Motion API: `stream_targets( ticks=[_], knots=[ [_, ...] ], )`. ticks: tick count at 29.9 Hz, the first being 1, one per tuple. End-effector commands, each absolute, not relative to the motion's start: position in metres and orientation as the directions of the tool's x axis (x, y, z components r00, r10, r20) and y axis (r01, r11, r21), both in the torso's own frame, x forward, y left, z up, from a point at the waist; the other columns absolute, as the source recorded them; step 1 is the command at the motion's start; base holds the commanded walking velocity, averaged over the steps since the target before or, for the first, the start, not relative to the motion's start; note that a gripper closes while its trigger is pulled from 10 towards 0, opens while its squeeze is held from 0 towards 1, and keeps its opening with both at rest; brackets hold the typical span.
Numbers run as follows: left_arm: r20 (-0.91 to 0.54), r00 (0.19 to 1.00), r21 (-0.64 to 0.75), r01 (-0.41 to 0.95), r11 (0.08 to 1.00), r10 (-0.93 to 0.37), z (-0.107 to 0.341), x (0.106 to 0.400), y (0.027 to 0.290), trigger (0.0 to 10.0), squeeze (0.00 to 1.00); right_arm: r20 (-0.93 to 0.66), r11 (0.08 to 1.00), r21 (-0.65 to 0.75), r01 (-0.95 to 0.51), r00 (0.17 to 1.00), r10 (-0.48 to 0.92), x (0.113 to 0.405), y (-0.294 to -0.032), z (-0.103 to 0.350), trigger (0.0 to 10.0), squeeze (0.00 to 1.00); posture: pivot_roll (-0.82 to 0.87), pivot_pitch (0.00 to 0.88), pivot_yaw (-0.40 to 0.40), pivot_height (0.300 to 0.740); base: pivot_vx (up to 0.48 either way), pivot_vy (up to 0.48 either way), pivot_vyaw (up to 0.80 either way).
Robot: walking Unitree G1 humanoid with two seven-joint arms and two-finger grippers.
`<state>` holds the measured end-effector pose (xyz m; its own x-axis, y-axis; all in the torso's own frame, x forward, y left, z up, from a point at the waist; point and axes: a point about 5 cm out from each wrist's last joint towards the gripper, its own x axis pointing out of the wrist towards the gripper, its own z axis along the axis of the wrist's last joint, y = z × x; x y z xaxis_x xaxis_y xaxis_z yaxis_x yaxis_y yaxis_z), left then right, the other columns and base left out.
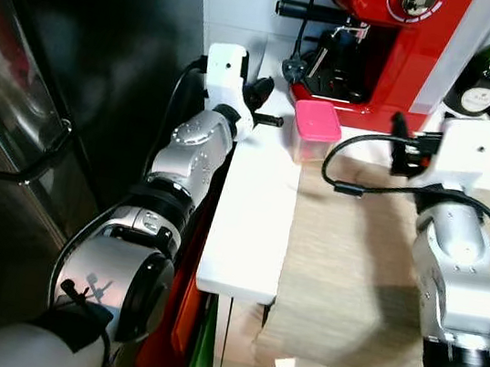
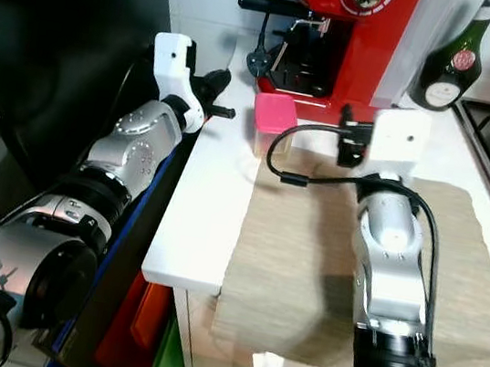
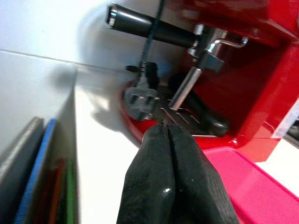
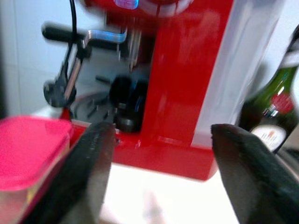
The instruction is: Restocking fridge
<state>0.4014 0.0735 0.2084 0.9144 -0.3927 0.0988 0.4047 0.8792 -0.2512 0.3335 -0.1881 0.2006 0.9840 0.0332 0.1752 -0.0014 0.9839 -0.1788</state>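
Pink-lidded container (image 1: 316,128) sits upper centre on the tabletop (image 1: 254,213), between the left claw (image 1: 269,112), fingers together, and the right claw (image 4: 159,172), fingers apart.

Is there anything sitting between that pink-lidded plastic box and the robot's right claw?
Nothing: in the left eye view, bare white counter separates the pink-lidded plastic container from the open right end effector.

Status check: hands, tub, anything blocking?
Left hand shut, empty, beside the tub. Right hand open, empty, beside the tub on its other side. Tub on counter, pink lid on. Red coffee machine close behind it.
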Motion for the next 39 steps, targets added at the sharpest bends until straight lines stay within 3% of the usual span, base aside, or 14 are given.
stream_targets(
  ticks=[1, 3, 4, 5, 15, 29, 36, 38, 39],
  knots=[
    [0.095, 0.922, -0.233, 0.387, 0.892, -0.375, 0.207, 0.401, 0.079, 10.0, 0.0, 0.159, 0.984, -0.178, 0.002, 0.987, 0.027, 0.34, -0.191, 0.199, 10.0, 1.0, -0.06, 0.0, 0.006, 0.74, 0.0, 0.0, 0.0],
    [0.091, 0.922, -0.225, 0.387, 0.894, -0.376, 0.206, 0.4, 0.08, 10.0, 0.0, 0.152, 0.985, -0.174, 0.012, 0.988, 0.014, 0.346, -0.191, 0.199, 10.0, 1.0, -0.06, 0.0, 0.011, 0.74, 0.0, 0.0, 0.0],
    [0.088, 0.922, -0.22, 0.388, 0.895, -0.378, 0.206, 0.399, 0.081, 10.0, 0.0, 0.154, 0.99, -0.139, -0.019, 0.987, 0.04, 0.35, -0.189, 0.198, 0.0, 0.54, -0.05, 0.0, 0.013, 0.74, 0.0, 0.0, 0.0],
    [0.085, 0.921, -0.211, 0.389, 0.897, -0.379, 0.205, 0.399, 0.082, 10.0, 0.0, 0.15, 0.991, -0.114, -0.067, 0.985, 0.084, 0.353, -0.183, 0.197, 0.0, 0.0, -0.05, 0.0, 0.016, 0.74, 0.0, 0.0, 0.0],
    [0.104, 0.903, -0.163, 0.428, 0.889, -0.416, 0.204, 0.391, 0.079, 10.0, 0.0, 0.049, 0.998, 0.01, -0.066, 0.997, 0.066, 0.372, -0.176, 0.181, 0.0, 0.0, -0.01, 0.0, 0.004, 0.74, 0.0, 0.0, 0.0],
    [0.074, 0.905, -0.185, 0.425, 0.886, -0.419, 0.194, 0.383, 0.079, 10.0, 0.0, 0.102, 0.95, 0.305, -0.059, 0.994, 0.029, 0.379, -0.202, 0.205, 0.0, 0.0, -0.01, 0.014, -0.017, 0.74, 0.0, 0.0, 0.0],
    [0.014, 0.907, -0.194, 0.416, 0.889, -0.421, 0.185, 0.383, 0.076, 10.0, 0.0, 0.035, 0.934, 0.355, -0.046, 0.999, 0.035, 0.382, -0.205, 0.194, 0.0, 0.0, -0.01, 0.012, -0.019, 0.74, 0.0, 0.0, 0.0],
    [-0.007, 0.911, -0.198, 0.403, 0.893, -0.413, 0.181, 0.384, 0.076, 10.0, 0.0, 0.023, 0.933, 0.358, -0.038, 0.999, 0.032, 0.383, -0.204, 0.19, 2.6, 0.0, -0.01, 0.013, -0.019, 0.74, 0.0, 0.0, 0.0],
    [-0.012, 0.911, -0.203, 0.401, 0.893, -0.412, 0.18, 0.384, 0.075, 10.0, 0.0, 0.025, 0.936, 0.351, -0.038, 0.999, 0.032, 0.384, -0.203, 0.19, 0.0, 0.0, -0.01, 0.01, -0.017, 0.74, 0.0, 0.0, 0.0]
  ],
)
